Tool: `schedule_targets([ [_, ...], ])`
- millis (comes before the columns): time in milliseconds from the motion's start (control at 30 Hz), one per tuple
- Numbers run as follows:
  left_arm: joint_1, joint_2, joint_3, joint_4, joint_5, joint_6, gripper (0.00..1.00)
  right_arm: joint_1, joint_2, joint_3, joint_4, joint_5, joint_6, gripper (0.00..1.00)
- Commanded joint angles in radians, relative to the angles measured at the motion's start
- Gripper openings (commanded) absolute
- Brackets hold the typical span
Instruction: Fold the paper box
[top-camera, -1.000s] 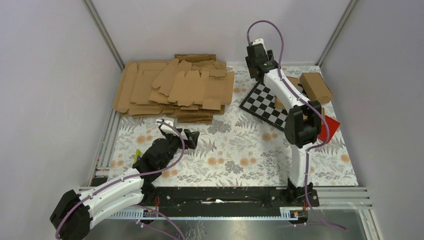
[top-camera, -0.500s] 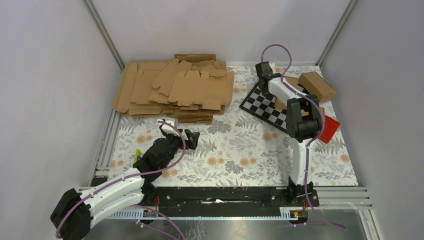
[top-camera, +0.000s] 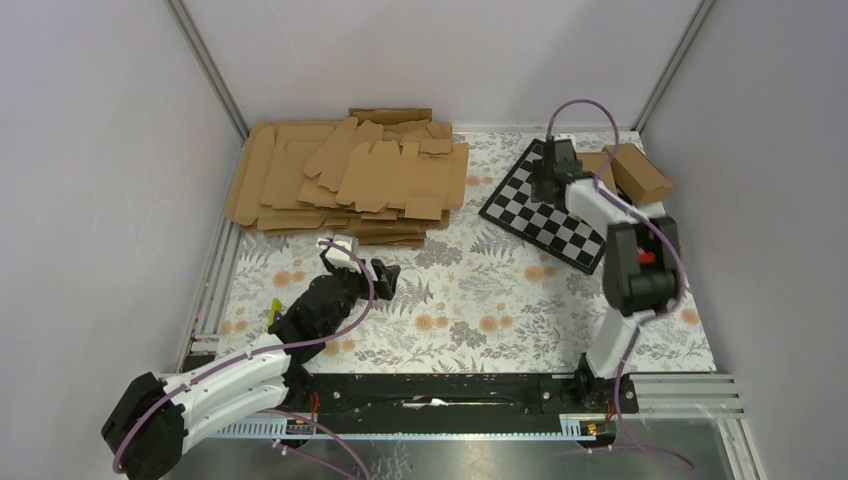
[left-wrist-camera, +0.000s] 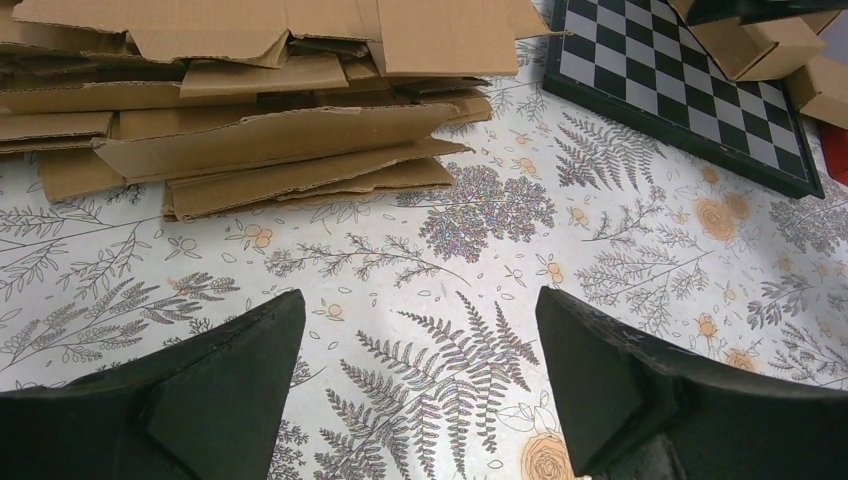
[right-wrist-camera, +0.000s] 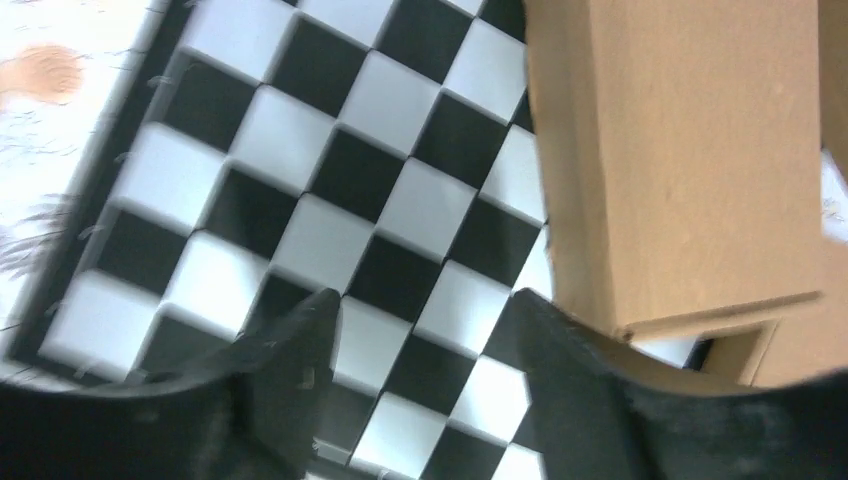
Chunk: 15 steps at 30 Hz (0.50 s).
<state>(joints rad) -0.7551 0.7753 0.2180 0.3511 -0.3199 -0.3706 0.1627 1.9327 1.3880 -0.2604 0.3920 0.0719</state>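
— Inspector: Where is the paper box (top-camera: 637, 172) lying?
— Assessor: It is lying flat at the far right corner of the table (top-camera: 480, 290), just beside the checkerboard (top-camera: 545, 205). It is showing plain brown cardboard, folded into an oblong carton and sitting at an angle.

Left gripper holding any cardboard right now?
No: in the left wrist view the left gripper stands wide open, with only the floral table cover showing between its fingers.

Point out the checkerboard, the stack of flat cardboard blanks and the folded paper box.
checkerboard (top-camera: 528, 205): top view, bare squares near its middle.
stack of flat cardboard blanks (top-camera: 350, 178): top view, middle of the top sheets.
paper box (top-camera: 638, 173): top view, its upper face.
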Motion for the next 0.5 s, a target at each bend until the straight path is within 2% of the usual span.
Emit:
schedule_targets([
  [0, -0.001, -0.005, 0.032, 0.023, -0.019, 0.007, 0.94, 0.009, -0.337, -0.332, 0.405, -0.302, 0.002, 0.83],
  [67, -0.001, -0.011, 0.029, 0.022, -0.025, 0.008, 0.98, 0.009, -0.469, -0.543, 0.62, -0.337, 0.003, 0.97],
  [200, -0.001, -0.011, 0.026, 0.022, -0.053, 0.007, 0.99, 0.009, -0.672, -0.918, 1.043, -0.339, -0.039, 1.0],
  [233, -0.001, -0.008, 0.024, 0.031, -0.063, 0.01, 0.99, 0.009, -0.697, -0.957, 1.065, -0.303, -0.037, 1.0],
  [333, 0.003, 0.004, 0.029, 0.068, -0.092, 0.084, 0.99, 0.01, -0.738, -0.992, 0.976, -0.214, -0.066, 1.0],
  [467, 0.019, 0.006, 0.05, 0.134, -0.205, 0.164, 0.99, 0.009, -0.698, -1.079, 1.128, -0.192, -0.218, 1.0],
])
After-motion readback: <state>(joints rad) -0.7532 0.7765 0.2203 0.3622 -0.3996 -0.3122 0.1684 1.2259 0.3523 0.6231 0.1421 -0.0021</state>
